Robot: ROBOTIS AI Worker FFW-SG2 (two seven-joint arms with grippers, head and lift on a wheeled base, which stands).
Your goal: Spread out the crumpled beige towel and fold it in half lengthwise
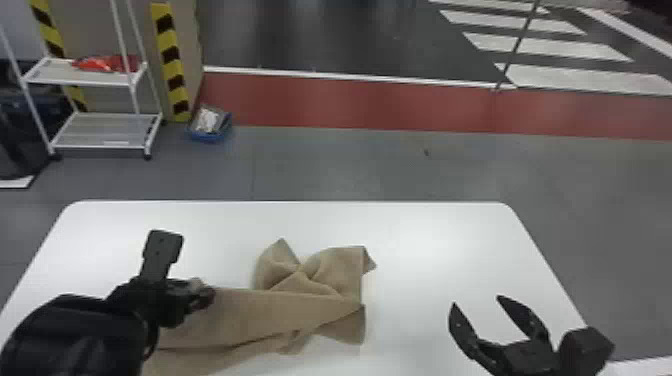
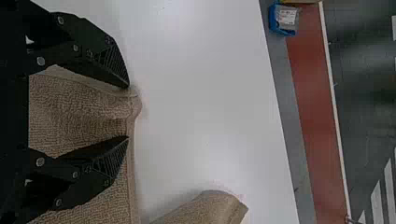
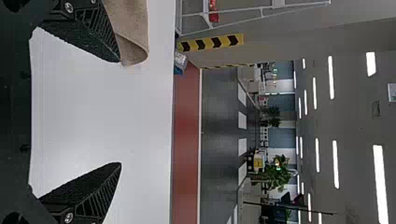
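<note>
Basically, left gripper (image 1: 182,267) parted over the towel (image 1: 280,315) — right gripper (image 1: 476,300) wide apart, empty.
Left arm (image 1: 75,335) hides some towel, head view's bottom edge crops more — rest creased on table (image 1: 435,240), far part bunched.

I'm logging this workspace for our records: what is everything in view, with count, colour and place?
Towel: one, beige, crumpled on the table
Table: one, white, before the robot
Rack: one, white, on the floor beyond, left
Bundle: one, red, on the rack's upper shelf
Striped strips: two, yellow-black, by the rack
Bin: one, blue, on the floor, right of the rack
Floor band: one, red, beyond
Floor stripes: several, white, far right
Ceiling lights: several, white, overhead
Left gripper: one, black, open at the towel's left part
Right gripper: one, black, open, right of the towel
</note>
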